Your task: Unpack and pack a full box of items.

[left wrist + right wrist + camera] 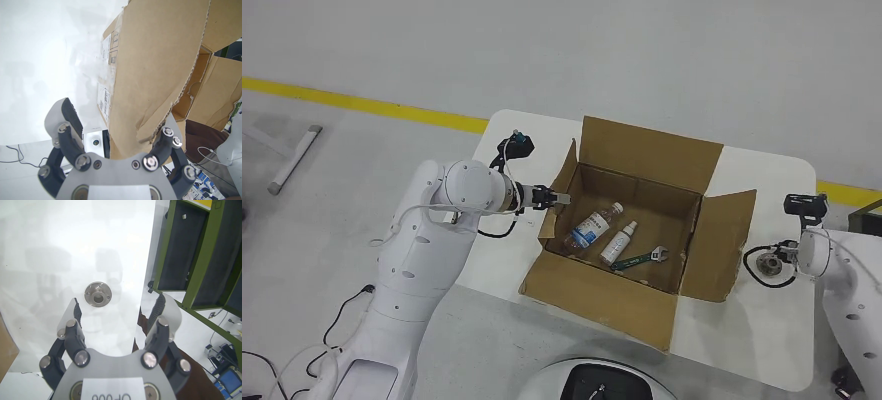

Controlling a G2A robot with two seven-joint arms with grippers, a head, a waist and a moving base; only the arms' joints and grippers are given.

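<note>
On the white surface (pixel 742 340) stood the cardboard box (pixel 597 290), plain brown and open at the top, with its four flaps folded outward. At the bottom of it lay three things side by side. A clear water bottle (pixel 592 228) with a blue label lay on its side, nearest my left arm. A slim white spray bottle (pixel 619 243) lay just beside it, also on its side. Beyond that, an adjustable wrench (pixel 640 259) with a green handle lay flat on the cardboard.

My left gripper (pixel 117 111) was at the box's left flap (pixel 564 175), its fingers spread wide and clamping nothing. From my left wrist, the flap's ragged, corrugated edge ran down between the fingers. Its creased, torn corner came close by one of them; whether it touched, I could not tell. The other finger (pixel 71 115), with its ribbed black pad, stood well clear of the cardboard on the outer side. White labels (pixel 105 98) were stuck on the box's outer wall below the flap.

My right gripper (pixel 118 298) hung over the surface on the far side of the box, released too, with its fingers apart and nothing between them. Just ahead of it a round metal flange (pixel 98 297), with a centre bore and small bolt holes, lay flat on the surface, apart from the box.
</note>
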